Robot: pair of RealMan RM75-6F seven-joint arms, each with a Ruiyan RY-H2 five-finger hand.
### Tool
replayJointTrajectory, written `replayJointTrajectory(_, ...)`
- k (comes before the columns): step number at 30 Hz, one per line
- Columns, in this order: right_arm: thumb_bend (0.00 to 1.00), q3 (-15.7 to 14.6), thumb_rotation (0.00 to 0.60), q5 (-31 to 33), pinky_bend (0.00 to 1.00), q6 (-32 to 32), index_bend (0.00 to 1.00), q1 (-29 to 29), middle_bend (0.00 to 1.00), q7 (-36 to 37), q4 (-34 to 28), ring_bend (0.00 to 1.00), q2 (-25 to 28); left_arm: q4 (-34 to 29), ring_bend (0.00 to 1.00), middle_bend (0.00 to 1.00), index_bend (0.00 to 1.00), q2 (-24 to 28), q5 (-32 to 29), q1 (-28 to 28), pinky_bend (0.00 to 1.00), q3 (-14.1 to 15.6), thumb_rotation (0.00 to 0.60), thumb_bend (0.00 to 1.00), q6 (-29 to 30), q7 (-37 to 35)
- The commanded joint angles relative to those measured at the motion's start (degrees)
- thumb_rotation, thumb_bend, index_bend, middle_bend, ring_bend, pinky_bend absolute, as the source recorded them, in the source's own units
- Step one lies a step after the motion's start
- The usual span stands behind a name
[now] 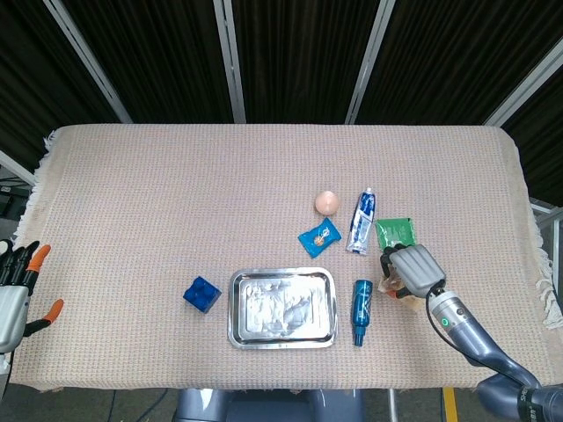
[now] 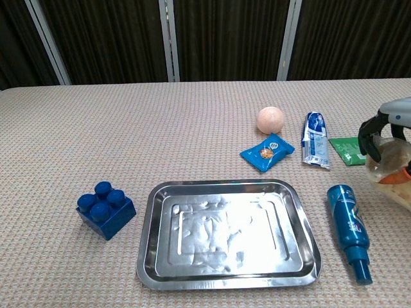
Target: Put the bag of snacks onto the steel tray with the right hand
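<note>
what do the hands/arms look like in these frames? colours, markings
Right hand: light grey back, black fingers, an orange tip showing in the chest view. Its forearm is grey-blue with a small green dot near the wrist. Left hand: grey-white body, black fingers, orange tips, only partly in view.

We see the bag of snacks (image 2: pixel 393 168) cut off by the chest view's right edge, largely covered by our right hand (image 1: pixel 412 270); our left hand (image 1: pixel 16 294) is cropped.
</note>
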Motion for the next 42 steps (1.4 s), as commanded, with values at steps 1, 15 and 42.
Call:
replayJointTrajectory(1, 0.19, 0.78, 0.6, -1.1, 0.56, 0.89, 0.62, 0.68, 0.41, 0.98, -2.11, 0.39, 0.94, 0.1, 0.0, 0.0, 0.04, -0.04, 0.01, -0.04, 0.0, 0.03, 0.6, 0.28, -0.09, 0.01)
replayJointTrajectory(15, 0.2, 3.89, 0.6, -8.55, 0.58, 2.04, 0.63, 5.93, 0.43, 12.0, -12.94, 0.41, 1.87, 0.24, 0.0, 0.0, 0.04, -0.33, -0.05, -0.22, 0.0, 0.07, 0.6, 0.28, -0.41, -0.01)
replayJointTrajectory(42, 0.01, 4.69, 0.6, -2.74, 0.0, -9.82, 0.0, 18.3, 0.0, 14.3, -6.88, 0.0, -13.32, 1.03, 0.0, 0.0, 0.04, -0.4, -1.06, 0.16, 0.0, 0.12, 0.6, 0.28, -0.48, -0.7)
